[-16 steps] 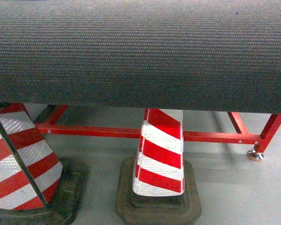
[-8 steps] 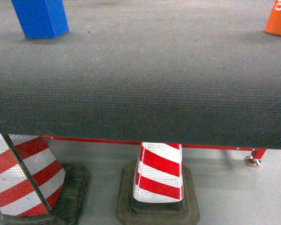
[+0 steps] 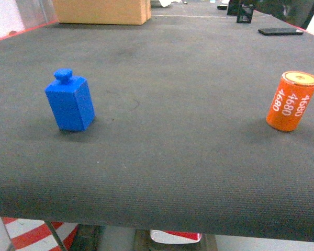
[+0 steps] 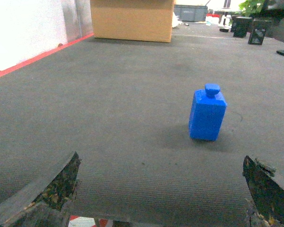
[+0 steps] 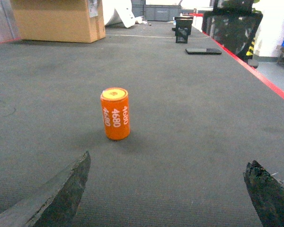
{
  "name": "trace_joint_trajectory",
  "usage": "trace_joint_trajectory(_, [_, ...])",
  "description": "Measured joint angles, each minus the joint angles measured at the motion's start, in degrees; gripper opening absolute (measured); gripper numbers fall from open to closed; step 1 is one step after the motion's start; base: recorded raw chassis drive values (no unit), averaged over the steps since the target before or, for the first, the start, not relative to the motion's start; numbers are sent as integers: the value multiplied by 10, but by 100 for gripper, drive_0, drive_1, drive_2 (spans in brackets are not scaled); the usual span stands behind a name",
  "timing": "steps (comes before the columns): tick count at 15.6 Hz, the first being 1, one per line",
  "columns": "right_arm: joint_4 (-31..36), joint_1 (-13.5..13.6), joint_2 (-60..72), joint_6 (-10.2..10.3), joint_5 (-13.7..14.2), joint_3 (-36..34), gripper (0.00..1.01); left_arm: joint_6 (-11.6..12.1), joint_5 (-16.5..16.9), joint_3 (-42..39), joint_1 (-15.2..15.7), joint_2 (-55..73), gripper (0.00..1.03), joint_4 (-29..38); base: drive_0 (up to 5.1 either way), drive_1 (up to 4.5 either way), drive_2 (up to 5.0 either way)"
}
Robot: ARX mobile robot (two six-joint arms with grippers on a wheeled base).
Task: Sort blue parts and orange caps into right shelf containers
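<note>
Since a second ago the head view has lifted from the striped cones under the table to its top. Both claws gape wide, holding nothing. Left claw (image 4: 161, 189) faces the upright blue block (image 4: 207, 113) ahead; right claw (image 5: 168, 189) faces the standing orange can (image 5: 115, 114), printed 4680.

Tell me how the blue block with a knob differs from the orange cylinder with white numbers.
The blue plastic block with a knob on top is square-sided and plain; the orange cylinder printed 4680 in white is round and has a flat top. In the head view the block stands to the left, the cylinder to the right. Both stand upright, well apart, on the dark textured mat, untouched.
</note>
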Motion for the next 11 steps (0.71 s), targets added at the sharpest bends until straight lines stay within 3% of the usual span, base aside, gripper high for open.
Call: trace_joint_trajectory(11, [0, 0, 0, 0, 0, 0, 98, 0, 0, 0, 0, 0, 98, 0, 0, 0, 0])
